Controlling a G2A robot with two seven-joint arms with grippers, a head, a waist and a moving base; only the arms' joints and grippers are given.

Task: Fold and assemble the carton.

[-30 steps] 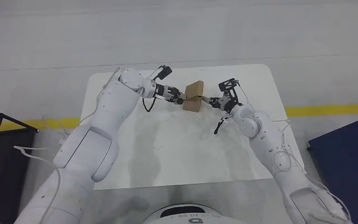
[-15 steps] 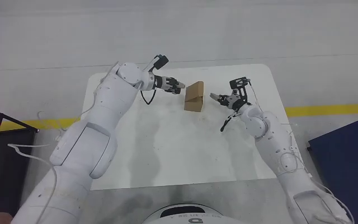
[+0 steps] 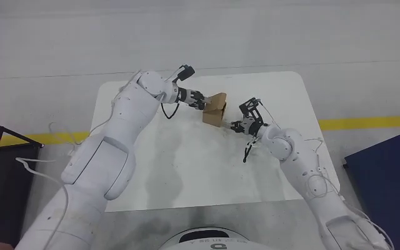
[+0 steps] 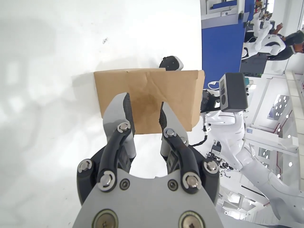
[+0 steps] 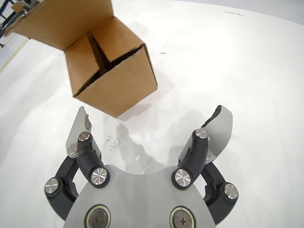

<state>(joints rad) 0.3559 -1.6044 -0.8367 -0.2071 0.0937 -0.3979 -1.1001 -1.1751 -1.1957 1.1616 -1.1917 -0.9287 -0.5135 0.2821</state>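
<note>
A small brown carton (image 3: 216, 108) stands on the white table (image 3: 187, 175) toward the far middle. In the right wrist view the carton (image 5: 111, 79) has its folded end flaps meeting at a dark slit, and one long flap (image 5: 64, 17) sticks up. My left gripper (image 3: 202, 104) is at the carton's left side. Its own view shows the left gripper (image 4: 144, 110) open, fingertips against the flat brown flap (image 4: 147, 91), nothing clamped. My right gripper (image 3: 236, 125) sits just off the carton's near right corner, and the right gripper (image 5: 152, 117) is wide open and holds nothing.
The table's far edge lies shortly beyond the carton. Bare white surface spreads in front of both arms. A yellow floor line (image 3: 362, 122) runs past the table's right side.
Both grippers drew back from the carton half a second ago. The left one has returned to the raised flap; the right one has come in low at the carton's near right corner.
</note>
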